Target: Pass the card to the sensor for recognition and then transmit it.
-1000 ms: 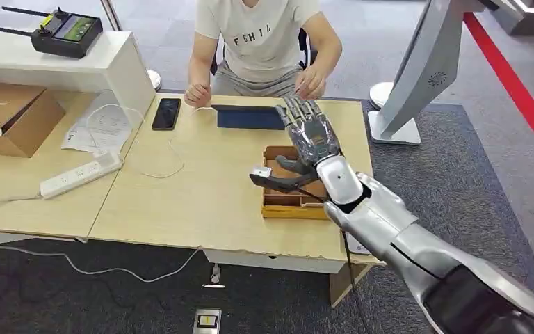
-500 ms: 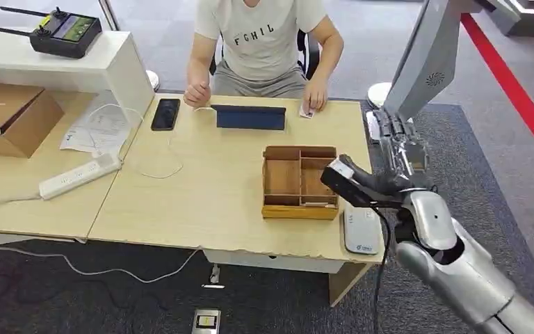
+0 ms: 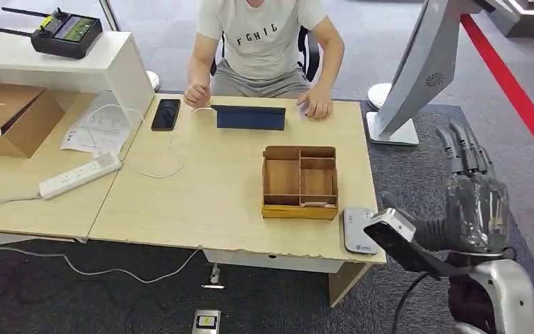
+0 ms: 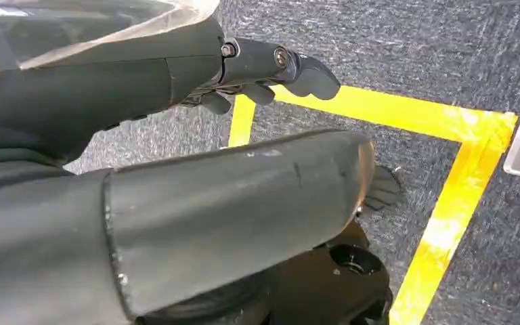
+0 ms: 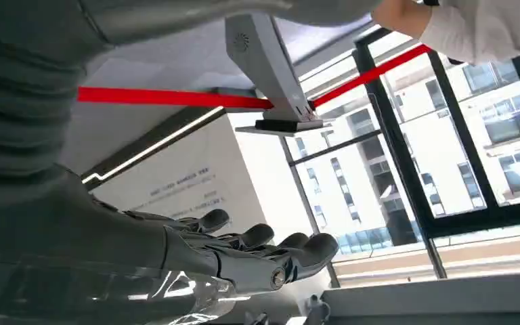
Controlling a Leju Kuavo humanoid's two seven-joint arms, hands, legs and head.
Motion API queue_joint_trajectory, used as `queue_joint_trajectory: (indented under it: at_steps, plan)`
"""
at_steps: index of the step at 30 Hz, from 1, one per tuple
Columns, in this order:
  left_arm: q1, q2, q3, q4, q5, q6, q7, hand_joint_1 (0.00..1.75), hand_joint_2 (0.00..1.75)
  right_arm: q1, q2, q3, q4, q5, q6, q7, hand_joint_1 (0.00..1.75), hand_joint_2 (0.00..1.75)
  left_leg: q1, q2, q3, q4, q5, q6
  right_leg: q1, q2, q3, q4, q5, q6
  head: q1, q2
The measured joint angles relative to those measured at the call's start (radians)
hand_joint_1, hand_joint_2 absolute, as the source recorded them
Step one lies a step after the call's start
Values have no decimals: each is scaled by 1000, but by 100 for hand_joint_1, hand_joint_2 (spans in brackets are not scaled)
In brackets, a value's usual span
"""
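The right hand (image 3: 474, 209) hangs off the table's (image 3: 201, 202) right edge over carpet, fingers straight, spread and empty. The left hand (image 4: 257, 74) hangs by the floor, fingers open and holding nothing. 1 white sensor (image 3: 360, 230) lies at the near right corner beside 1 wooden tray (image 3: 300, 181). The card lies under the person's hand (image 3: 316, 106) at the far edge; its direction is hidden.

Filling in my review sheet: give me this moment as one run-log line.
right hand: open, raised off table's right edge | left hand: hanging over floor | white card reader: on table | person's hand: on table
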Motion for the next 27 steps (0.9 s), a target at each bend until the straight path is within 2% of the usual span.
queue_joint_trajectory:
  at_steps: [4, 7, 14, 20, 27]
  plan:
    - [-5, -11, 6, 0, 6, 6, 0, 0, 0, 18, 29, 27, 9, -10, -12, 10, 0, 175, 0, 0, 0, 0, 0, 0, 0, 0, 0, 0, 0, 0, 0, 0]
    - [-7, -21, 8, 0, 14, 19, 1, 0, 0, 17, 62, 52, 30, -24, 12, 14, 0, 175, 0, 0, -1, 0, 0, 0, 0, 0, 0, 0, 0, 0, 0, 0]
    - [-9, -35, 15, 0, 19, 29, 17, 0, 0, 5, 171, 98, 134, -37, 36, 14, 0, 175, 1, 0, -1, 0, 0, 0, 1, 0, 0, 0, 0, 0, 0, 0]
    - [-9, -37, 16, 0, 15, 29, 27, 0, 0, 5, 243, 112, 212, 4, 20, 15, 0, 175, 2, 0, -1, 0, 0, 0, 2, 0, -1, 0, 0, 0, 0, 0]
    - [-9, -40, 17, 0, 16, 31, 32, 0, 0, 3, 300, 114, 291, 42, 26, -7, 0, 175, 2, 0, -2, 0, 0, 0, 2, 0, -1, 0, 0, 0, 0, 0]
